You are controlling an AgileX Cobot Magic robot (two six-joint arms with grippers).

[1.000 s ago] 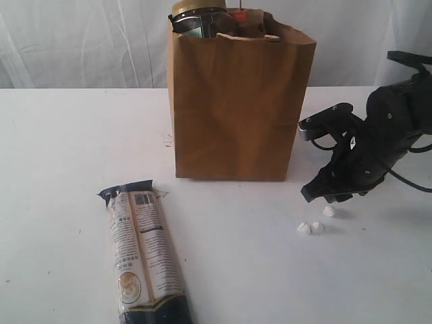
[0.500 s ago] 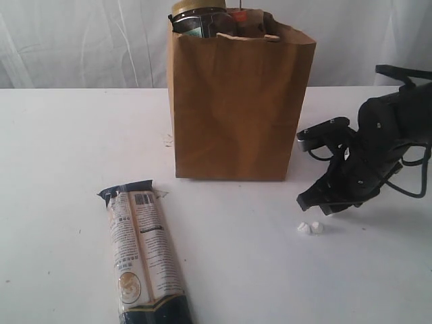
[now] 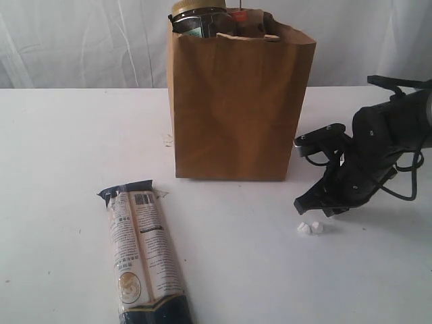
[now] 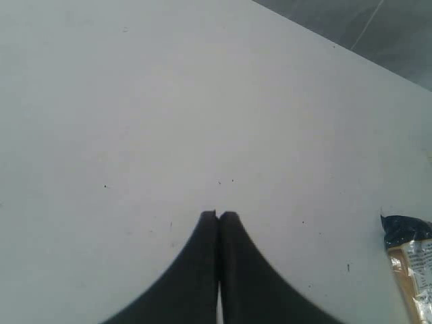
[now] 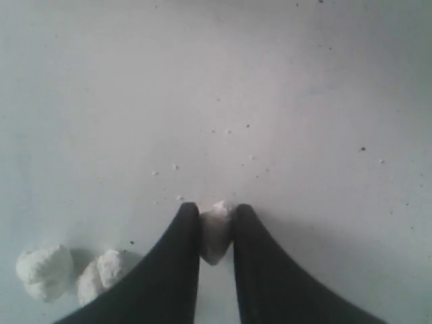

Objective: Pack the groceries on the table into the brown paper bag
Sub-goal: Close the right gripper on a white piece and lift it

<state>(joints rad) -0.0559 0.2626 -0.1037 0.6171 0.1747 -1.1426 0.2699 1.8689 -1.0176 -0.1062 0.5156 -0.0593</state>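
Observation:
The brown paper bag (image 3: 236, 108) stands upright at the back of the table (image 3: 67, 148). A yellow-lidded jar (image 3: 198, 9) and other groceries show at its open top. The long cream-black packet (image 3: 143, 256) lies flat at the front left, and its dark end (image 4: 410, 233) shows in the left wrist view. My right gripper (image 3: 329, 209) is down at the tabletop right of the bag, shut on a small white lump (image 5: 216, 233) between its fingertips (image 5: 216, 210). My left gripper (image 4: 218, 216) hangs shut and empty over bare table; the exterior view does not show it.
Two more small white lumps (image 3: 310, 228) lie on the table just beside the right gripper; in the right wrist view they are one lump (image 5: 44, 270) and another lump (image 5: 101, 273). White crumbs are scattered near them. A white curtain backs the table.
The right gripper has come down and a little left over the third white lump and closed on it. The bag, the packet and the left gripper have not moved.

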